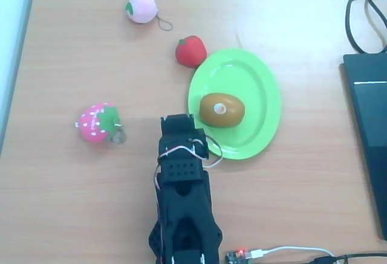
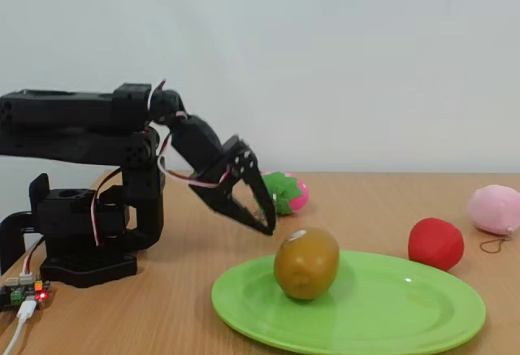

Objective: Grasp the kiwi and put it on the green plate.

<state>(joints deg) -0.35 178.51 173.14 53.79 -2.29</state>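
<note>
Inspector: Where was the kiwi [image 2: 306,262] found relative to the gripper [image 2: 258,218]?

Assessor: It was recorded just beyond the fingertips and below them, resting on the green plate [image 2: 390,310] and apart from both fingers. In the overhead view the kiwi [image 1: 222,109] lay ahead of the gripper [image 1: 179,123] and to its right, on the near half of the green plate [image 1: 260,83].

Inspector: And the state of the gripper?

Assessor: The fingers were noted as fully shut in the fixed view, and nothing was held between them. They were angled downward and raised off the table.

Inspector: Which step was judged to be in hand?

Assessor: The placing was judged complete, since the fruit sat on the plate unsupported. Only withdrawal appeared to be left.

Inspector: What was called for next?

Assessor: A retreat toward the base, kept clear of the plate rim. The pink strawberry [image 1: 97,122], lying to the gripper's left in the overhead view, and the red fruit [image 1: 190,51], farther ahead, were not to be disturbed.
</note>
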